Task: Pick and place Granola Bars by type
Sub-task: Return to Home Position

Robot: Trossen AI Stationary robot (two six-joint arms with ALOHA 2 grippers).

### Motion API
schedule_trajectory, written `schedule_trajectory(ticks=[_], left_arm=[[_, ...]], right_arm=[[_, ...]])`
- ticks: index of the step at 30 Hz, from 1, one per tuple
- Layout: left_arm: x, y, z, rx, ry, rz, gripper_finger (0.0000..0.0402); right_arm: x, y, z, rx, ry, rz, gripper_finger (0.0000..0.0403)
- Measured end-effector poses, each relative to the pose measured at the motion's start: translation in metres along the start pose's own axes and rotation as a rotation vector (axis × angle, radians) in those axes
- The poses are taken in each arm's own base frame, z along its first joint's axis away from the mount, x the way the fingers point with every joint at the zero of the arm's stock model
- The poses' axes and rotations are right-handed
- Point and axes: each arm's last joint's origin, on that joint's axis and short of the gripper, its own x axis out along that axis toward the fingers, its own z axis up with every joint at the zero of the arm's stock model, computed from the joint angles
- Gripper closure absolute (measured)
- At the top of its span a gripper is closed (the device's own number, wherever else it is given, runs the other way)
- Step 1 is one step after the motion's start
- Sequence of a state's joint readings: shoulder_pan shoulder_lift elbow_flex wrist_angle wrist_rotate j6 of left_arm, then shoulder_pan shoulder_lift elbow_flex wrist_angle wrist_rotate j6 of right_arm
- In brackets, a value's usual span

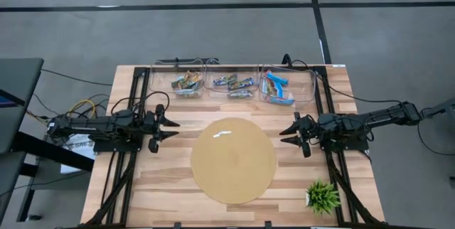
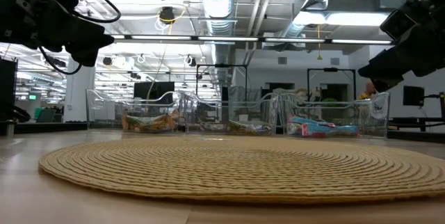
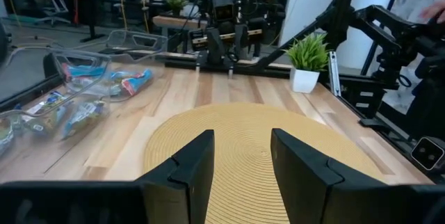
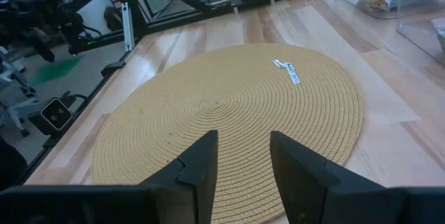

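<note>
In the low view I only half see the bars: the rim of the woven mat [image 2: 236, 168] cuts off the bin bottoms, and the wrappers blur together behind the clear walls. I cannot read the print on any wrapper. From overhead, three clear plastic bins stand in a row at the far edge of the planked wooden surface [image 1: 163, 193]. The left bin [image 1: 158, 80] holds yellowish-brown Granola Bars [image 1: 187, 82]. The middle bin [image 1: 231, 68] holds a dark and silvery mix, and the right bin [image 1: 306, 83] holds bright blue ones. The round mat carries a small white tag [image 4: 286, 72]. My left gripper [image 1: 177, 129] and right gripper [image 1: 282, 137] hover on either side of the mat, fingers parted and holding nothing. A small green plant [image 1: 323, 196] sits at the near right corner.
</note>
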State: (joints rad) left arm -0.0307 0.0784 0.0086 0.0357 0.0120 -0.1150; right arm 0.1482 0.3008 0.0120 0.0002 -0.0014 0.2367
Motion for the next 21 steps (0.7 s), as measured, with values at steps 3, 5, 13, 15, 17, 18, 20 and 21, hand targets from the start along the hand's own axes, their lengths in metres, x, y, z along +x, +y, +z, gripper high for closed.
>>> schedule_trajectory(ticks=[3,5,13,15,17,18,20,21], left_arm=[[0.000,0.000,0.000,0.000,0.000,0.000,0.0267],[0.000,0.000,0.000,0.000,0.000,0.000,0.0267],[0.000,0.000,0.000,-0.001,0.000,0.001,0.0267],[0.000,0.000,0.000,-0.001,0.001,0.001,0.0267],[0.000,0.000,0.000,-0.001,0.001,0.001,0.0267],[0.000,0.000,0.000,-0.001,0.001,0.001,0.0267],[0.000,0.000,0.000,-0.001,0.001,0.001,0.0267],[0.000,0.000,0.000,-0.001,0.001,0.001,0.0267]], right_arm=[[0.000,0.000,0.000,0.001,-0.001,-0.003,0.0280],[0.000,-0.002,0.001,0.005,-0.013,-0.016,0.0280],[-0.011,-0.003,0.021,0.013,-0.250,-0.017,0.0280],[-0.014,-0.002,0.024,0.011,-0.290,-0.007,0.0280],[-0.017,-0.001,0.025,0.010,-0.322,0.002,0.0280],[-0.018,-0.001,0.026,0.009,-0.338,0.006,0.0280],[-0.020,-0.001,0.027,0.009,-0.352,0.010,0.0280],[-0.021,-0.001,0.026,0.009,-0.351,0.010,0.0280]])
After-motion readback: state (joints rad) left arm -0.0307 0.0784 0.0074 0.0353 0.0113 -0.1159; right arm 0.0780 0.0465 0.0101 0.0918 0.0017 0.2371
